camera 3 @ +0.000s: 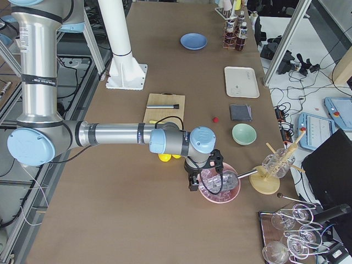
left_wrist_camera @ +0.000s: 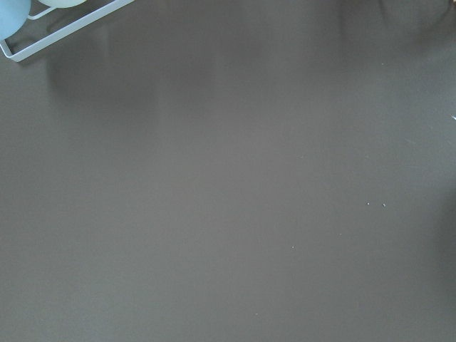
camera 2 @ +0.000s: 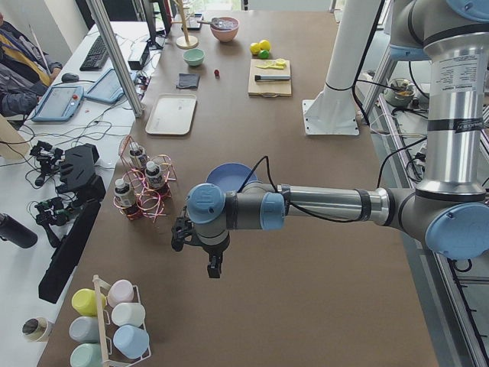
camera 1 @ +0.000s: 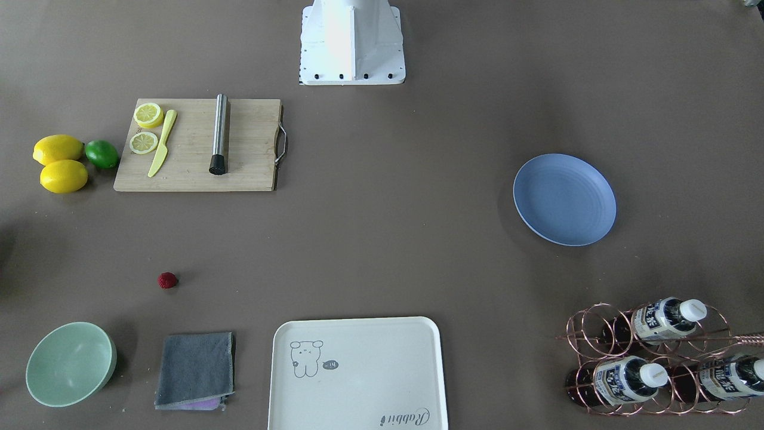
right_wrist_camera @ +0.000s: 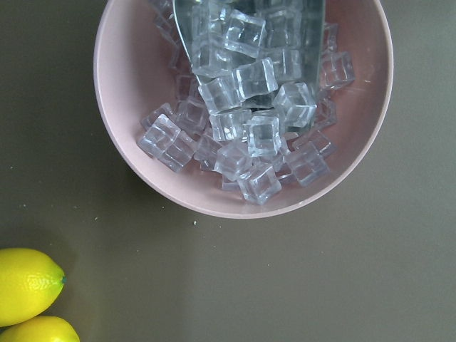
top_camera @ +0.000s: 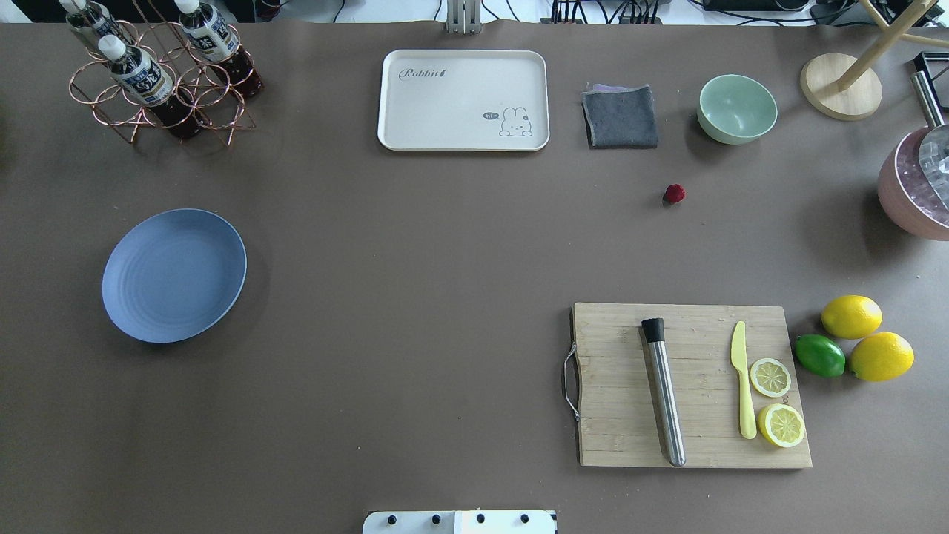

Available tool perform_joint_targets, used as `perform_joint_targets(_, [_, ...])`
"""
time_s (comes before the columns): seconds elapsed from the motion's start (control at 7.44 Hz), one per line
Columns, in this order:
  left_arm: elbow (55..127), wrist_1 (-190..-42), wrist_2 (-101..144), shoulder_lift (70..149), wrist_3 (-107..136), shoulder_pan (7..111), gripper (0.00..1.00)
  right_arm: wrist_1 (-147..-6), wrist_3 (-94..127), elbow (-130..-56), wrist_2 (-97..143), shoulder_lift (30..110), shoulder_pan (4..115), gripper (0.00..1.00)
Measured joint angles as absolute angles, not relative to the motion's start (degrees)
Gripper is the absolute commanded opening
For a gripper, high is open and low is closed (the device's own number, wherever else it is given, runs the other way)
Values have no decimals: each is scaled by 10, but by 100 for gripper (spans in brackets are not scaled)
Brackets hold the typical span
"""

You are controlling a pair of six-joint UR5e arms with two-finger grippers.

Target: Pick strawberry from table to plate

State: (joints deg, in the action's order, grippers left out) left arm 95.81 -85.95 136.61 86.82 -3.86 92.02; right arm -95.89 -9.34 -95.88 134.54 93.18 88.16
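Observation:
The strawberry [camera 1: 168,280] [top_camera: 674,193], a tiny dark-red berry, lies alone on the table [top_camera: 415,259] between the grey cloth and the cutting board. The light-blue plate [camera 1: 564,199] [top_camera: 173,274] sits bare far across the table. My left gripper [camera 2: 213,269] hangs over bare table near the plate [camera 2: 229,176]; only that side view shows it, so I cannot tell if it is open. My right gripper [camera 3: 192,186] hovers beside the pink ice bowl [camera 3: 220,184], a good way from the strawberry [camera 3: 216,118]; I cannot tell its state either.
A wooden cutting board [top_camera: 689,386] carries a steel muddler, a yellow knife and lemon slices. Two lemons [top_camera: 851,316] and a lime [top_camera: 820,354] lie beside it. A mint bowl [top_camera: 737,108], grey cloth [top_camera: 620,116], cream tray [top_camera: 463,100] and bottle rack [top_camera: 159,74] line the far edge.

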Motion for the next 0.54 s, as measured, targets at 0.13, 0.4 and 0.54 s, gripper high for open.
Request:
perform_joint_targets(0.13, [962, -858, 1368, 864, -39, 920, 97, -959, -94, -959, 1346, 932, 882, 100])
perform_joint_targets(0.4, [961, -857, 1392, 855, -39, 920, 97, -959, -95, -960, 1346, 932, 882, 100])
perform_joint_targets(0.54, [960, -857, 1416, 852, -38, 920, 97, -959, -95, -960, 1346, 932, 882, 100])
